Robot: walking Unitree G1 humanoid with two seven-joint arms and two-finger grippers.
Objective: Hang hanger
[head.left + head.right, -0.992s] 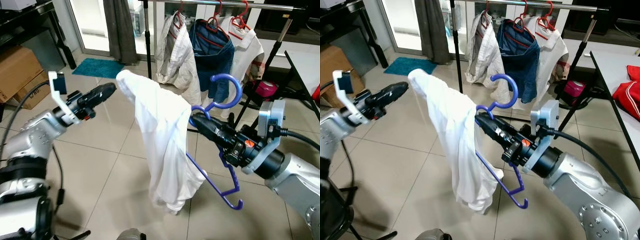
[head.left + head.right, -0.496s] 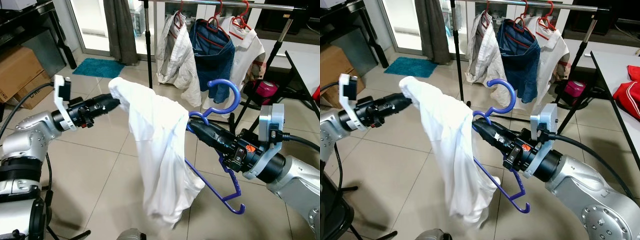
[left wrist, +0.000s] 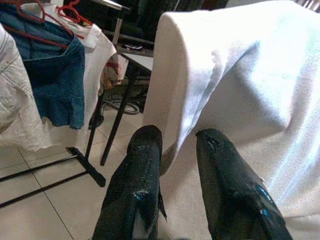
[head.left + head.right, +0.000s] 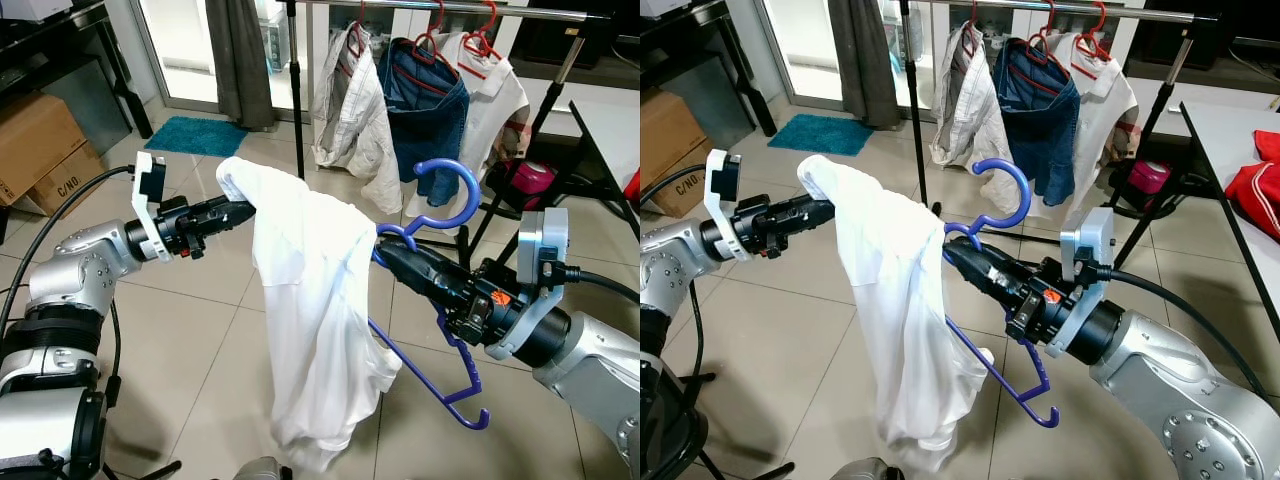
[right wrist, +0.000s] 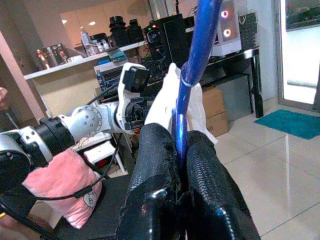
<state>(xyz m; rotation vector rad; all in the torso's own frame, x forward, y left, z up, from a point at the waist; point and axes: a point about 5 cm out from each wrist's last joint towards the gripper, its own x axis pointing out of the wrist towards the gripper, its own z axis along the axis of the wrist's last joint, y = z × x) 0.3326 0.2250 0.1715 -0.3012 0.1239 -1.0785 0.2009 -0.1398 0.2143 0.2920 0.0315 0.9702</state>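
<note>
Over tiled floor (image 4: 210, 330), clothes rack (image 4: 450, 10)

The white cloth shirt (image 4: 315, 300) draped over the blue plastic hanger (image 4: 430, 300) hides the hanger's left shoulder and most of its bar. The left gripper (image 4: 245, 209) ends at the shirt's upper left edge, and its fingertips are in plain view there. At the top of the frame, the metal clothes rail (image 4: 450, 8) is cut off, as are the red hanger hooks (image 4: 487, 20) on it.
</note>
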